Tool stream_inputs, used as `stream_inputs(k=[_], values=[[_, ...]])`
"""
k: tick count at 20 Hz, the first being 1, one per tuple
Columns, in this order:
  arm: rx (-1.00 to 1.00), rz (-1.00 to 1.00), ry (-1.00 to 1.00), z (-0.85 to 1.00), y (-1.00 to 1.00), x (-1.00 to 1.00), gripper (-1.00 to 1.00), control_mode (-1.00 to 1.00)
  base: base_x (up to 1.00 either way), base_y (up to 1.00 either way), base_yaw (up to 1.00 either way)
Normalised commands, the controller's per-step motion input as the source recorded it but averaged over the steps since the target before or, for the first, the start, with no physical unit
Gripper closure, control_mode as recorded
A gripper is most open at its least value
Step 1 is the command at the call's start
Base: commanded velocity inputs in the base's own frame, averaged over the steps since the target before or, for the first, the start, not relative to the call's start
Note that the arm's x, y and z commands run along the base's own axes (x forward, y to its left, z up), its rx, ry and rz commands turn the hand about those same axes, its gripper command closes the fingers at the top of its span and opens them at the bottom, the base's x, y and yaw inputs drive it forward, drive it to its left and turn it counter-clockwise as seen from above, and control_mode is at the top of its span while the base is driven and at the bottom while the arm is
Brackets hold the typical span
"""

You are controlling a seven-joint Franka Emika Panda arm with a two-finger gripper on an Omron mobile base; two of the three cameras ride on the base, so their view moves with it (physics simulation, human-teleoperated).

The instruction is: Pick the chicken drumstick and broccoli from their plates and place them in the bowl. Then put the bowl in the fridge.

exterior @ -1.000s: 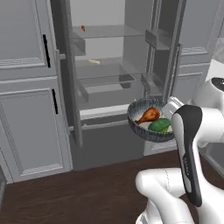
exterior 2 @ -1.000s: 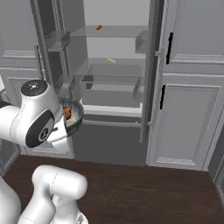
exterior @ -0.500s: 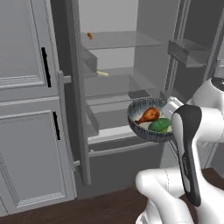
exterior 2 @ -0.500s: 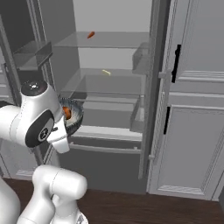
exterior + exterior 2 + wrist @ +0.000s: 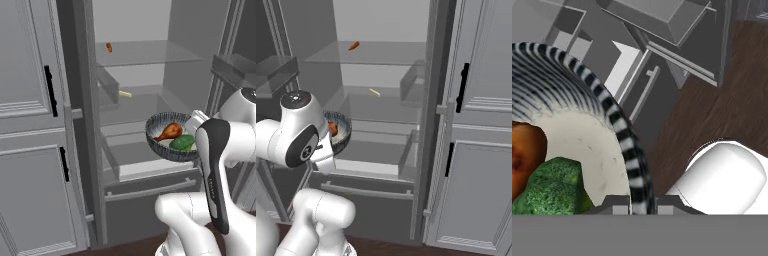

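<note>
So the fingers (image 5: 634, 205) are pinched tight on the rim of the bowl (image 5: 619, 125), one tip on either side of the striped edge. The chicken drumstick (image 5: 170, 131) and the broccoli (image 5: 182, 142) sit side by side inside it, broccoli to the right. The bowl is held up in the air right in front of the open fridge (image 5: 145, 75), about level with its lower shelves, above the drawer (image 5: 150, 187).
</note>
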Motion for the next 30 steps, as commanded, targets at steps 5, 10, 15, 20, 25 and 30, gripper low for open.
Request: stream_inputs(k=[5, 10, 15, 20, 25, 30], values=[[0.0, 0.0, 0.0, 0.0, 0.0, 0.0, 1.0, 1.0, 0.49, -0.12, 0.07], [0.0, 0.0, 0.0, 0.0, 0.0, 0.0, 1.0, 1.0, 0.47, -0.28, 0.05], [0.0, 0.0, 0.0, 0.0, 0.0, 0.0, 1.0, 1.0, 0.71, -0.04, 0.06], [0.0, 0.0, 0.0, 0.0, 0.0, 0.0, 1.0, 1.0, 0.73, 0.0, 0.06], [0.0, 0.0, 0.0, 0.0, 0.0, 0.0, 1.0, 1.0, 0.61, 0.0, 0.04], [0.0, 0.0, 0.0, 0.0, 0.0, 0.0, 1.0, 1.0, 0.6, 0.0, 0.03]])
